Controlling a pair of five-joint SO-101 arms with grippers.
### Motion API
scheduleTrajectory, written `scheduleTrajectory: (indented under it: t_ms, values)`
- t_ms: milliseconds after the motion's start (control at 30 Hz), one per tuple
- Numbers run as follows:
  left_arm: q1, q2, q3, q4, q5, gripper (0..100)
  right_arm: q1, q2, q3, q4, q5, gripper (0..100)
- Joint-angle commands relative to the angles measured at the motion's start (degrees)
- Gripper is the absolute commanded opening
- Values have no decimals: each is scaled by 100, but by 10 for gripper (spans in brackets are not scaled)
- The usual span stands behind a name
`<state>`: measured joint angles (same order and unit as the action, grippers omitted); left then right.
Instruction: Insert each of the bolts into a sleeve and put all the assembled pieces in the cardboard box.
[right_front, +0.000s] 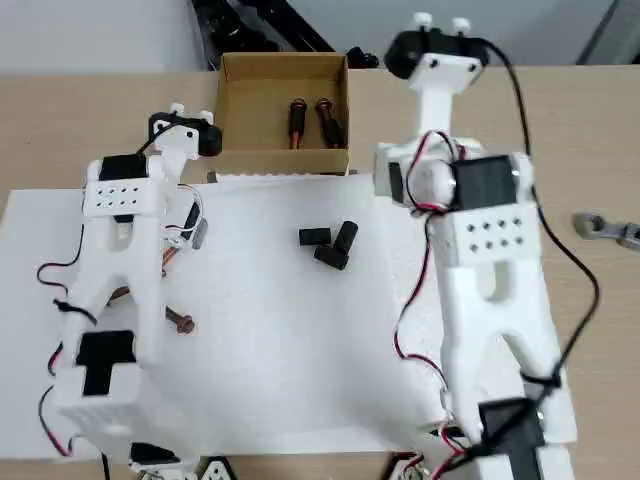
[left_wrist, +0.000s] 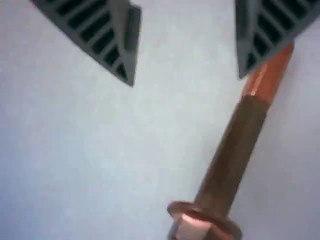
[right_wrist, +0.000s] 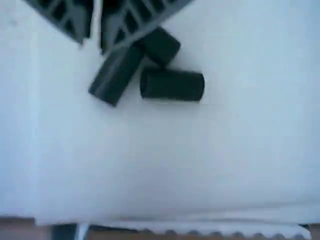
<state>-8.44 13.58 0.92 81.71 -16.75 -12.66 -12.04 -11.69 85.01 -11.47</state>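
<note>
- The left gripper is released: in the left wrist view its two ribbed fingers stand wide apart over the white foam sheet, with nothing between them.
- A copper bolt lies flat on the foam. Its flanged hex head is at the bottom edge of that frame, and the tip of its shaft sits at one finger at the upper right. Whether the two touch cannot be told.
- In the high view, the arm at the left of the frame bends over this spot and hides most of that bolt.
- A second bolt lies free on the foam at the lower left, just beside that arm.
- The right gripper is clenched to a thin slit and grasps nothing. It hangs at the top left of the right wrist view.
- Three black sleeves lie in a loose cluster at the middle of the high view. Two are touching and the third lies close beside them.
- The cardboard box sits on the wooden table at the top centre, against the foam's far edge.
- Two assembled pieces lie side by side inside the box, toward its right half.
- A wrench rests on the table at the right edge, well apart from the rest.
</note>
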Motion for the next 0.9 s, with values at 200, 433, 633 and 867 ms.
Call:
scheduleTrajectory:
  t_ms: [200,433,633,867]
  values:
    - [-114,1064,-857,35,-255,127,92,-637,-246,576,-79,6]
    - [-123,1600,-1156,35,-246,123,75,-673,-246,787,-88,6]
    - [-123,1837,-1174,35,-273,88,66,-673,-246,787,-88,6]
    - [-123,1820,-1156,44,-334,6,66,-673,-246,787,-88,6]
